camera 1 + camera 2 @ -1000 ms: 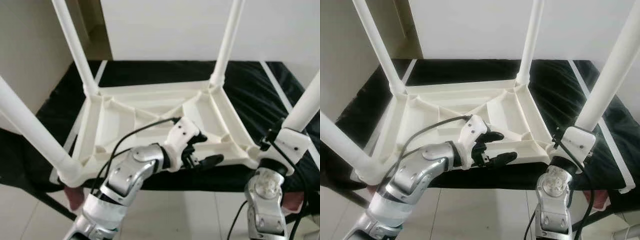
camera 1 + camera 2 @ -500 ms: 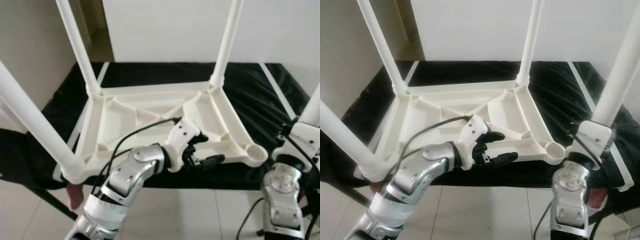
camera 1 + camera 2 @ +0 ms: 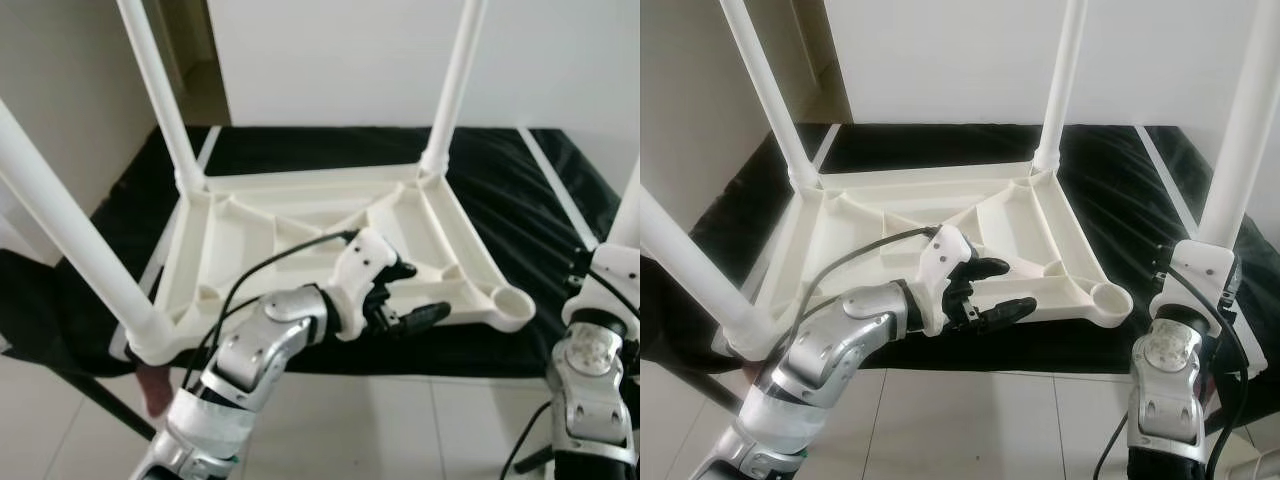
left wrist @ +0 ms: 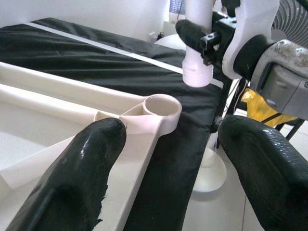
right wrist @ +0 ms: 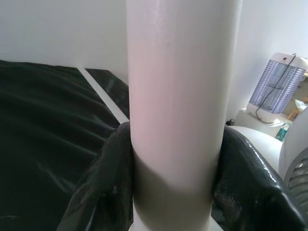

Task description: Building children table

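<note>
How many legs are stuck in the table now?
3: far left leg, far right leg, near left leg. A fourth leg is in the right gripper, to the right of the empty socket.

With my right gripper (image 4: 204,36) I hold the fourth leg (image 3: 1240,130) beside the open corner socket (image 3: 1108,297).

Both arms are built of rounded, brushed-silver segments with a worn, mottled sheen. Each ends in a white plastic wrist housing dotted with small dark screw holes. The left claw (image 3: 989,290) carries two long black fingers (image 4: 82,178), thick and blunt-tipped, with a finely ribbed rubbery surface. A thin black cable loops from the left forearm up to its wrist housing. The right claw (image 4: 204,36) has the same black fingers, and black cables hang beside the right forearm, which shows a round silver joint cap.
</note>
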`<state>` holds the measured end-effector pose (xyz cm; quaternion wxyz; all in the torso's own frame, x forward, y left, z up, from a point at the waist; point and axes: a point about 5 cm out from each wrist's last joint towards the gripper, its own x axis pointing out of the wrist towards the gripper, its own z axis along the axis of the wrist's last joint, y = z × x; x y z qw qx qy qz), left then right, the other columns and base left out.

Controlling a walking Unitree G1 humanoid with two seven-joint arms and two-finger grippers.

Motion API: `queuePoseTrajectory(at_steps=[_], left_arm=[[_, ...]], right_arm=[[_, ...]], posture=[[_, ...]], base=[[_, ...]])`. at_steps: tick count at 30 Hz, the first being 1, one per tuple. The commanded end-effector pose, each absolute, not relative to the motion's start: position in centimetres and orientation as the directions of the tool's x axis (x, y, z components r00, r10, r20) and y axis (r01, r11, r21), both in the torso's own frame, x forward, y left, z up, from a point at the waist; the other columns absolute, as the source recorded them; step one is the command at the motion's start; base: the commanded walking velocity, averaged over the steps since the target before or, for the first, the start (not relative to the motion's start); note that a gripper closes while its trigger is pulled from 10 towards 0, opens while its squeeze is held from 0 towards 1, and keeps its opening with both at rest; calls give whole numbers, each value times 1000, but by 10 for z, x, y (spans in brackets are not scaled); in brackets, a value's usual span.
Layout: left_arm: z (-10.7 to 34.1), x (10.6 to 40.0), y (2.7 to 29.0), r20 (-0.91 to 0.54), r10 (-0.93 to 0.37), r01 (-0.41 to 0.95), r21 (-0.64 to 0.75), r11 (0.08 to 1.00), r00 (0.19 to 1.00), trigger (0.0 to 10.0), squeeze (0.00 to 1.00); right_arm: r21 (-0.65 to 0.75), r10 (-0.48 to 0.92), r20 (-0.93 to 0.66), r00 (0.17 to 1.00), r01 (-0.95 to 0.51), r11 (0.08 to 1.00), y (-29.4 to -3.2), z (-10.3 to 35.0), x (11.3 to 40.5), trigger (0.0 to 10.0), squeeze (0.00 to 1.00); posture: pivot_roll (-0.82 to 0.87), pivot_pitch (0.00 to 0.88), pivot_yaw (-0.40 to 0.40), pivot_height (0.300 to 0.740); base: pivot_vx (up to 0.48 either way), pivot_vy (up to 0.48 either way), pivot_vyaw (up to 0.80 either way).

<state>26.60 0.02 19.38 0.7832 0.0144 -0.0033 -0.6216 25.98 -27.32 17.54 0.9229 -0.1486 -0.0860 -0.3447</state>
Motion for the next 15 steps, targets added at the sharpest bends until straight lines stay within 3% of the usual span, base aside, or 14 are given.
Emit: queuePoseTrajectory(at_steps=[1,10,15], left_arm=[[195,271,2,-5,-959,959,37,281,282,10000,0],[194,273,5,-13,-957,956,27,291,291,10000,0],[194,274,5,-17,-954,954,16,298,298,10000,0]], right_arm=[[-223,-601,240,762,646,730,-273,172,261,10000,0],[-201,-577,158,801,598,776,-267,167,266,10000,0],[-70,-603,69,795,606,792,-270,169,268,10000,0]], posture=[[-46,27,20,740],[-43,37,21,740],[-42,42,23,740]], base=[[0,0,0],[0,0,0],[0,0,0]])
